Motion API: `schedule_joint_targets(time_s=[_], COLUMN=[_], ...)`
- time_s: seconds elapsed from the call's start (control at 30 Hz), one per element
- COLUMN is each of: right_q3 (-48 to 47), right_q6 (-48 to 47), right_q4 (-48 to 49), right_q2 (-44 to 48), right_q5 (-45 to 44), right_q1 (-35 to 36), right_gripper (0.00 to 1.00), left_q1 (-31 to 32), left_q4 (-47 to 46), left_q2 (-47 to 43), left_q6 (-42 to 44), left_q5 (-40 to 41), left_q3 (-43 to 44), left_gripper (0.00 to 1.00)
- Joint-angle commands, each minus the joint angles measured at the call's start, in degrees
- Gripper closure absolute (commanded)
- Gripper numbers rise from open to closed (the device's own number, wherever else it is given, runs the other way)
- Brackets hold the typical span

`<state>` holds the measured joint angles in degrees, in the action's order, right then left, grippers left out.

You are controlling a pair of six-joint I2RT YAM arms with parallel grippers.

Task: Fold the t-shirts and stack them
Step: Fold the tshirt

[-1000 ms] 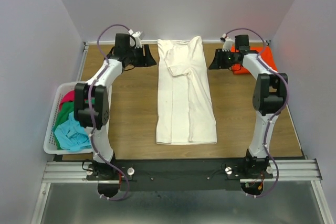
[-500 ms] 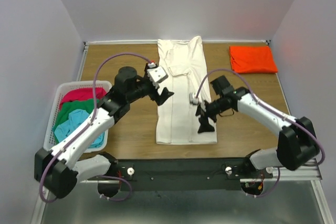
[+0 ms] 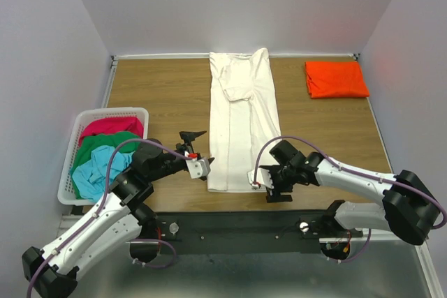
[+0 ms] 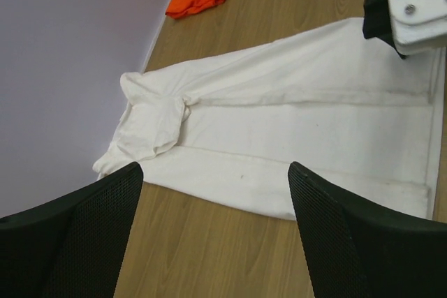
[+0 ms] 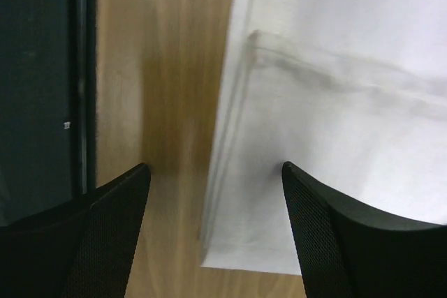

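Wooden table under cream-white t-shirt, folded orange t-shirt, white basket.

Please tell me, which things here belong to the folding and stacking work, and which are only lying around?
Part of the job: cream-white t-shirt, orange t-shirt, crimson t-shirt, green t-shirt, light blue t-shirt.
Only lying around: white basket, wooden table.

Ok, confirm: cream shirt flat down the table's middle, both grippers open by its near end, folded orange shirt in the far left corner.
Wrong corner: the top external view shows the orange shirt far right. The cream shirt lies down the middle, left gripper and right gripper open by its near end.
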<state>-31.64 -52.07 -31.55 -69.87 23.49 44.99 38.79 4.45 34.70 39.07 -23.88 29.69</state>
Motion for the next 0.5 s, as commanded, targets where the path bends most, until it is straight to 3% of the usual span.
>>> schedule_joint_targets(time_s=[0.0, 0.23, 0.3, 0.33, 0.47], right_q3=[1.31, 2.63, 2.55, 2.46, 2.11], right_q6=[1.45, 1.98, 2.50, 2.68, 3.38], right_q4=[7.55, 9.05, 8.96, 8.88, 8.44], right_q2=[-0.71, -3.26, -3.78, -4.13, -3.26], right_q5=[-9.85, -16.18, -17.06, -16.98, -16.46], right_q1=[0.71, 0.71, 0.80, 0.80, 0.71], right_gripper=[0.22, 0.42, 0.53, 0.65, 0.87], left_q1=[1.82, 8.75, 10.60, 11.31, 18.68], left_q4=[3.46, 2.85, 2.06, 1.45, -0.49], left_q2=[-0.42, 3.88, 4.76, 5.03, 10.80], left_q6=[5.84, 8.39, 7.96, 6.91, 5.41], left_q5=[-0.74, 5.15, 6.03, 6.56, 11.12], left_q3=[-1.04, -3.94, -4.64, -5.51, -6.05], left_gripper=[0.10, 0.10, 0.10, 0.10, 0.11])
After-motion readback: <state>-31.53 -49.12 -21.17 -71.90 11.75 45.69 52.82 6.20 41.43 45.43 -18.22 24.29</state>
